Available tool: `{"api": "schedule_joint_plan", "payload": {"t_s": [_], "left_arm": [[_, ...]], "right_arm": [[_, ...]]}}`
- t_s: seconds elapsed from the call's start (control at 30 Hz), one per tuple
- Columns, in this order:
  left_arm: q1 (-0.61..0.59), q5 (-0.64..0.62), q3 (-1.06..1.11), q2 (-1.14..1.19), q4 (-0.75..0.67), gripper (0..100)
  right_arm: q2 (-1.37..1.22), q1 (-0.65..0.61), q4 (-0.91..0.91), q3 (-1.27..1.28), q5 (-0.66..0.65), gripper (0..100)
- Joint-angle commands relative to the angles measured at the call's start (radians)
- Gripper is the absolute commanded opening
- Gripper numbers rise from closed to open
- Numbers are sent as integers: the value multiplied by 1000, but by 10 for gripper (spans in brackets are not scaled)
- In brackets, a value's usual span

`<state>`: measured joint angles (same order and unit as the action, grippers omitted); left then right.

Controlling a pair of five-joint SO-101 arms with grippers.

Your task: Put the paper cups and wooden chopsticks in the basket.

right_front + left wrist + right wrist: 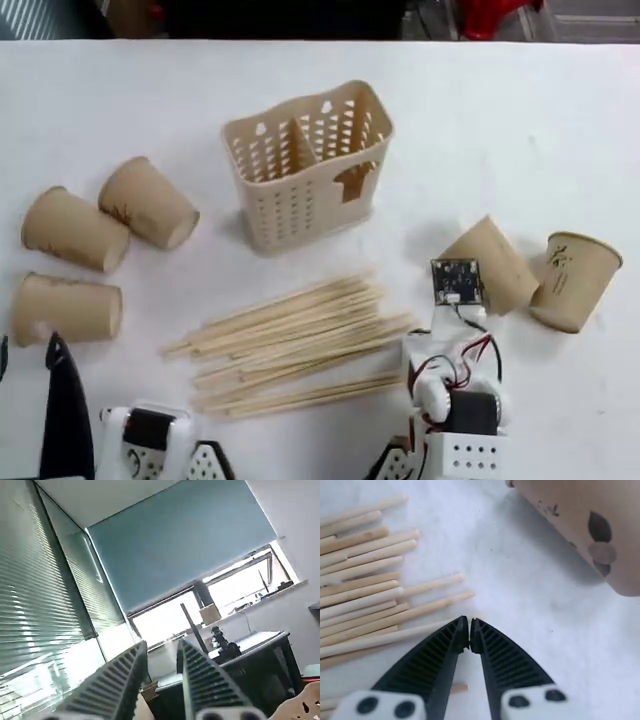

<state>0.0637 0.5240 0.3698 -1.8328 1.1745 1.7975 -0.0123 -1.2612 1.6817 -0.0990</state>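
The right claw point(470, 632) hung low over the table point(520, 120), its two halves pressed together at the tips with nothing between them. The chopsticks point(290, 345) lay in a loose flat pile just to its left. Their long axis ran left to right, with the right ends tipped slightly far, so the nearest ends sat just beside the claw's tips. I judged the right arm point(455, 410) the better placed for them; it would have to part the claw and come in across the sticks, not along them. A cup point(490, 262) lay on its side just far and right of that claw, with another cup point(573, 280) beside it. Three more cups point(75, 230) lay well off to the left, by the left claw point(161, 645), which pointed up into the room, slightly parted and holding nothing. The basket point(310, 165) stood upright beyond the pile, both compartments empty as far as I could see. From above, the right claw's tips were tucked under its own wrist, and I couldn't count the sticks
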Motion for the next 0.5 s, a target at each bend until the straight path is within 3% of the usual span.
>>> {"api": "schedule_joint_plan", "payload": {"t_s": [0.0,0.47], "left_arm": [[2,9,-60,5,-21,109],[2,9,-373,5,123,109]], "right_arm": [[5,8,-8,8,-6,18],[5,8,-8,8,-6,18]]}}
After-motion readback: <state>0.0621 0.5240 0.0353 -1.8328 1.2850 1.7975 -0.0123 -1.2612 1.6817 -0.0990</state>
